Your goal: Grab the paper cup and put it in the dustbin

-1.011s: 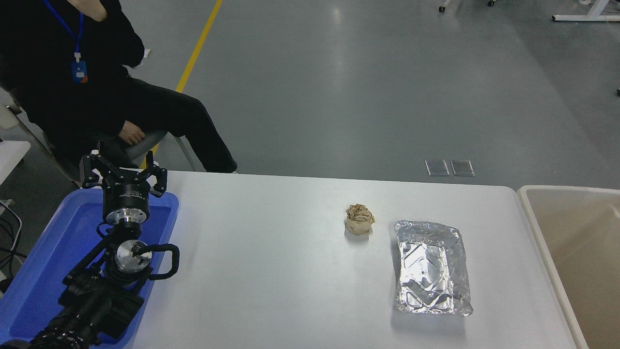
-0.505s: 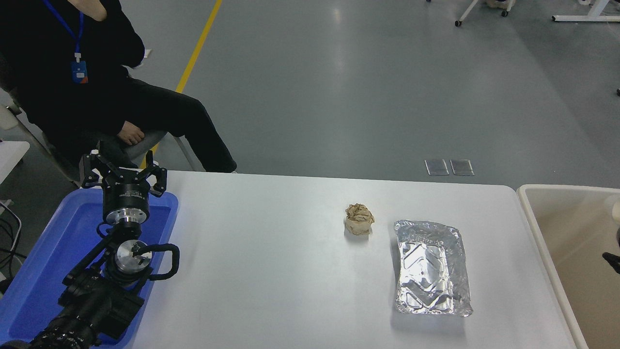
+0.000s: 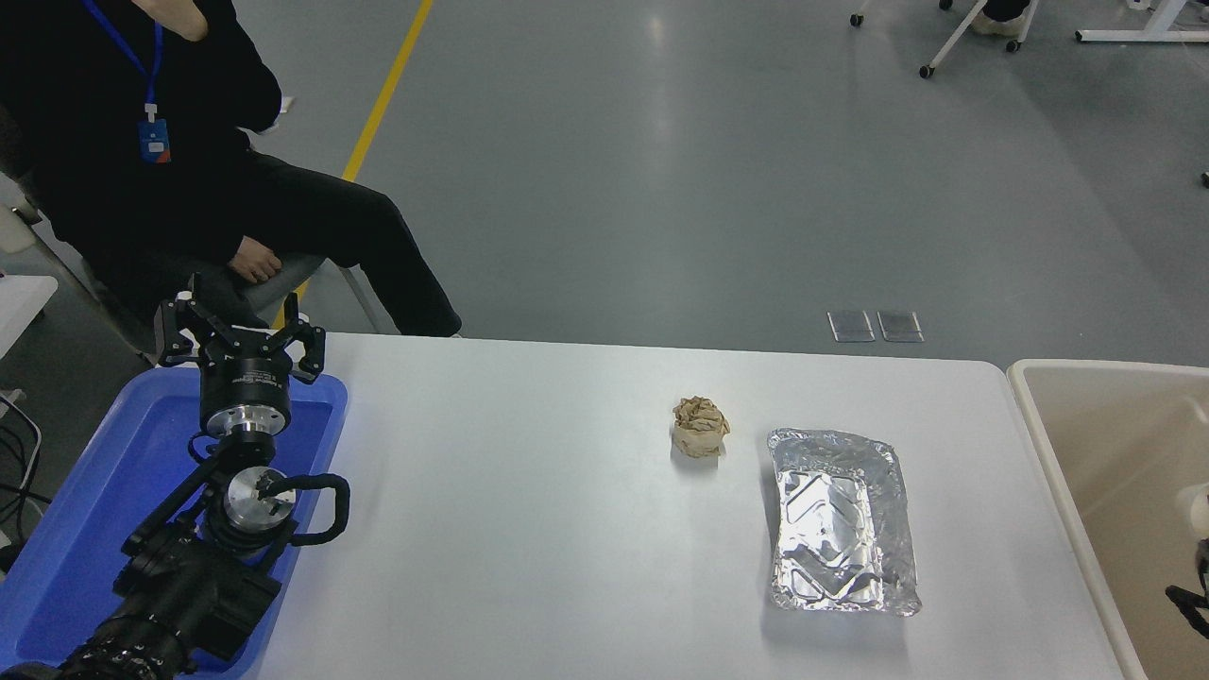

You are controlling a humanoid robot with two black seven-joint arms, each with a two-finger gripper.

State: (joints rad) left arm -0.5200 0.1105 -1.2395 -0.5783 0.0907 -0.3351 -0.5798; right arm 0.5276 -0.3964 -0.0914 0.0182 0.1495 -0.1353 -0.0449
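**Right gripper at the frame's right edge, over the dustbin, with the paper cup just above it.**

Only a sliver of the right gripper shows, so its opening cannot be told. A pale rounded sliver, judged to be the paper cup, sits just beyond the gripper inside the dustbin; whether it is gripped is unclear, as is its long axis. The right arm is by far the nearer. Farther left lie the foil tray and the crumpled brown paper ball. The left gripper stands parked, fingers spread, over the blue plastic tray. Half a second earlier the cup and gripper were higher.
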